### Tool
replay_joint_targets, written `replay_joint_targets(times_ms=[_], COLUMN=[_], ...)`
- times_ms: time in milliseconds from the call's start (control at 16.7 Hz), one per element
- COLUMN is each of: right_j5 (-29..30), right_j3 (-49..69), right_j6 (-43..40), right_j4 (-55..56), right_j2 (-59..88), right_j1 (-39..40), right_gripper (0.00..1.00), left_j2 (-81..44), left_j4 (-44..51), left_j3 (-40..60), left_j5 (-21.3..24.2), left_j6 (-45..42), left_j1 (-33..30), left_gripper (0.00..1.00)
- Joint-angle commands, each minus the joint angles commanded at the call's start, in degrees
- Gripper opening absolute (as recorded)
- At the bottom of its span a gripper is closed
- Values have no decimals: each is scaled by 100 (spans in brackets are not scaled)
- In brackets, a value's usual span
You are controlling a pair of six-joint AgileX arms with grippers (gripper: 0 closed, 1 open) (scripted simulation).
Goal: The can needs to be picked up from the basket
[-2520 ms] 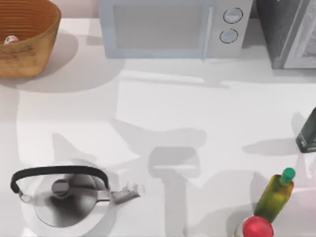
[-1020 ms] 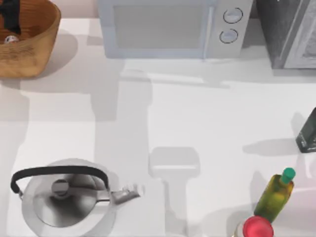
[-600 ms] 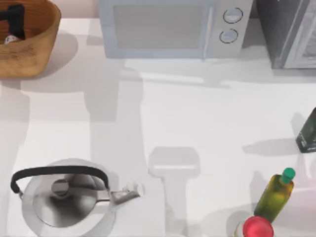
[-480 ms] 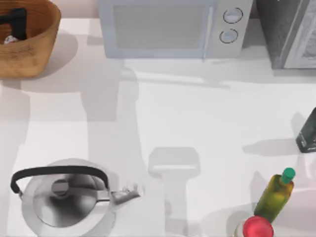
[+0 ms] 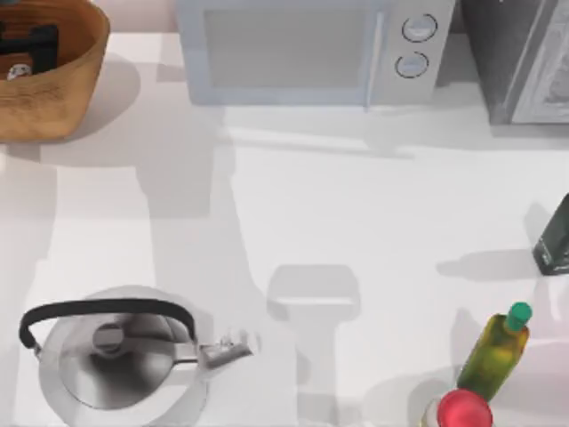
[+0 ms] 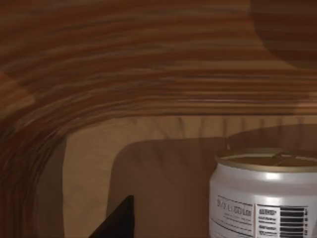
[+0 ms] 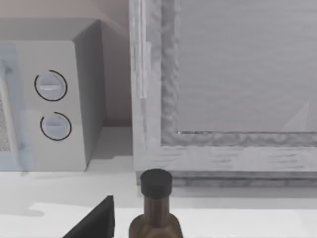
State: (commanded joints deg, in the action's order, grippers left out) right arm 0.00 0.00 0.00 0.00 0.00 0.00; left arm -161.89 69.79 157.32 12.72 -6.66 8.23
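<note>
The orange-brown wicker basket point(image 5: 62, 93) stands at the table's far left corner. Inside it, the small silvery can point(image 5: 17, 71) rests upright on the floor. My left gripper point(image 5: 29, 39) hangs inside the basket, just beyond the can, open and holding nothing. In the left wrist view the can point(image 6: 265, 198) stands close, yellowish end up, label facing me. One black fingertip point(image 6: 119, 223) shows beside it, apart from it, with the basket's ribbed wall point(image 6: 148, 74) behind. My right arm is parked off the table's right; one fingertip point(image 7: 96, 220) shows in its wrist view.
A microwave point(image 5: 302, 49) stands at the back centre, with a grey cabinet point(image 5: 520, 58) to its right. A steel kettle point(image 5: 120, 356) sits front left. An olive bottle with a green cap point(image 5: 498, 351), a red-topped thing point(image 5: 464, 411) and a dark bottle point(image 5: 556, 236) stand on the right.
My left gripper has come into the basket from the left edge and shifted slightly right, above the can. The can has not moved.
</note>
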Motion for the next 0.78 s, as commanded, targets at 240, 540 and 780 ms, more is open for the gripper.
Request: replay_joint_targets(times_ms=[240, 540, 780], right_j5=[0, 0, 0], right_j3=[0, 0, 0], right_j6=[0, 0, 0], right_j4=[0, 0, 0], right_j2=[0, 0, 0], right_j1=[0, 0, 0], right_gripper=[100, 100, 100], left_j2=[-1, -1, -1], left_j4=[-4, -4, -4], left_j3=[-3, -3, -3], left_j5=[0, 0, 0], left_j6=[0, 0, 0], left_j1=[0, 0, 0], left_gripper=[100, 62, 32])
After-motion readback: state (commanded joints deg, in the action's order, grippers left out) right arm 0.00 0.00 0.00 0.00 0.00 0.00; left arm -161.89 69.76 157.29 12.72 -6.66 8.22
